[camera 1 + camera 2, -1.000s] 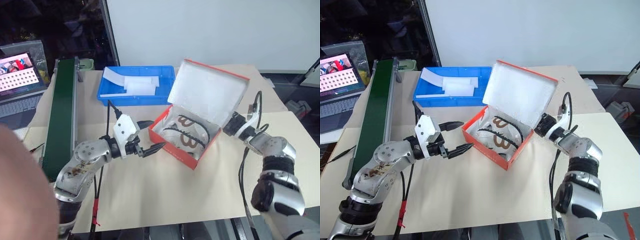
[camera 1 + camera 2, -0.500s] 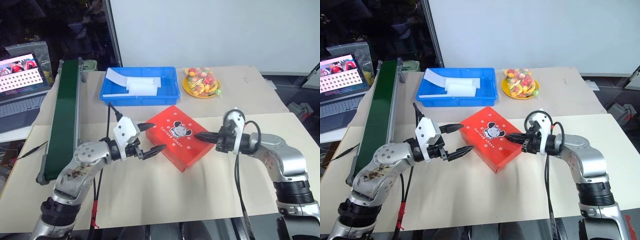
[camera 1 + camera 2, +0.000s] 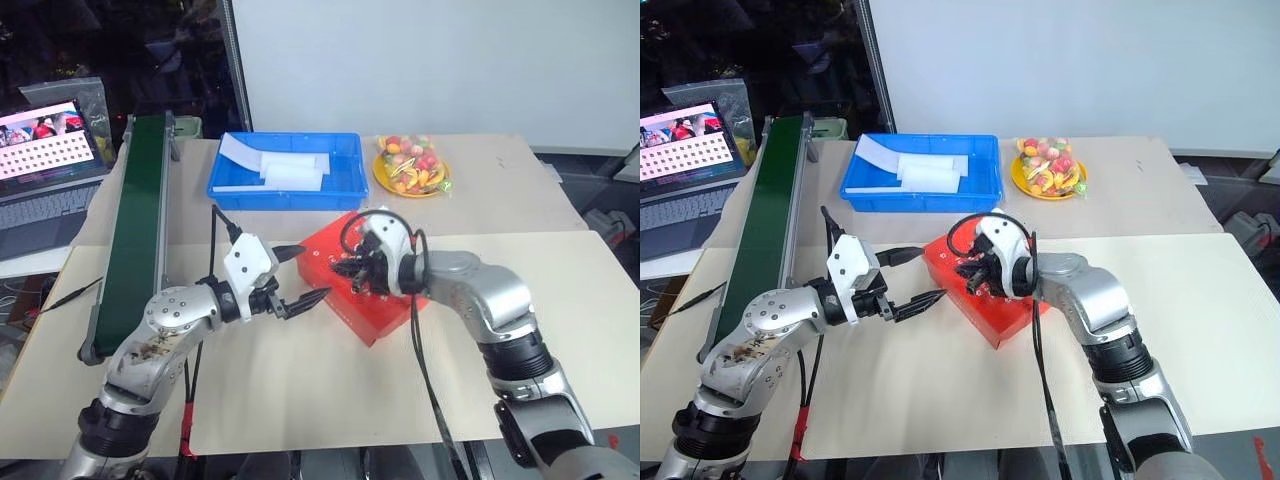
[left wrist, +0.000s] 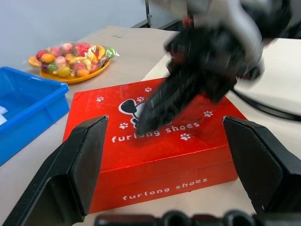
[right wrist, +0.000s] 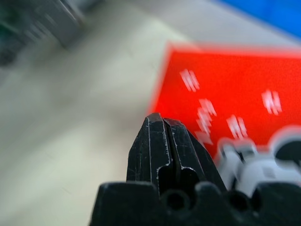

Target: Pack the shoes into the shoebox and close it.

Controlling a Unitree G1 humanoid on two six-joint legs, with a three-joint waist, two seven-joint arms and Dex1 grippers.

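The shoebox (image 3: 355, 285) is shut now. It sits in the middle of the tan table (image 3: 560, 300), a bit turned, with its red lid flat on top. The lid has white paw prints and the words "furlong shoes". The shoes must be inside, because none are out on the table.

The right gripper (image 3: 970, 272) is over the lid with its two black fingers pinched tight together, holding nothing. It looks like it is pressing on the lid, but the picture is blurry there, so I can't be sure it touches. The left gripper (image 3: 296, 275) waits just beside the near-left end of the box. Its fingers are spread wide and hold nothing.

What could go wrong? If the right gripper pushes down on one side only, the lid could pop up again at the other side. A hard push sideways could slide the box, since nothing holds it in place.

Behind the box are a blue tray (image 3: 285, 170) with white pieces in it and a yellow plate of fruit (image 3: 410, 165). A green belt (image 3: 135, 220) runs along the left side.

A moment ago the lid stood up and the shoes showed inside. Then the lid came down, and the right gripper swung across from the right end of the box to the top of the lid. The left gripper stayed put.
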